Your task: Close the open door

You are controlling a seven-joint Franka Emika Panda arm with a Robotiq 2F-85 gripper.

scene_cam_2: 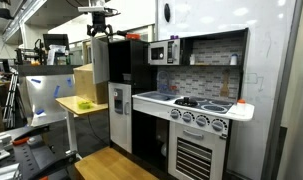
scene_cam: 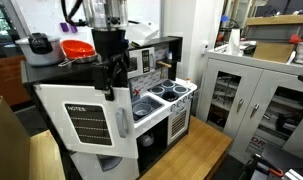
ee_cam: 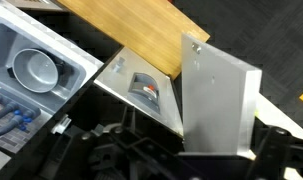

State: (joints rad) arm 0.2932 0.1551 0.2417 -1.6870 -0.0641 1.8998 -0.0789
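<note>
The one arm reaches down from above, and its gripper (scene_cam: 111, 76) hangs just over the top edge of the door (scene_cam: 86, 122), and the jaws are open. The one open door swings out from the fridge, with its handle (scene_cam: 121, 122) on the side near the sink (scene_cam: 146, 104); the wrist view shows it from above (ee_cam: 221, 100). Nearby are four burners (scene_cam: 174, 90), one oven door (scene_cam: 178, 123), one microwave (scene_cam_2: 161, 51) and one lower door (scene_cam_2: 119, 104).

Even indoor light is filling both exterior views, leaving soft shadows. The wrist view is looking slightly blurred.
</note>
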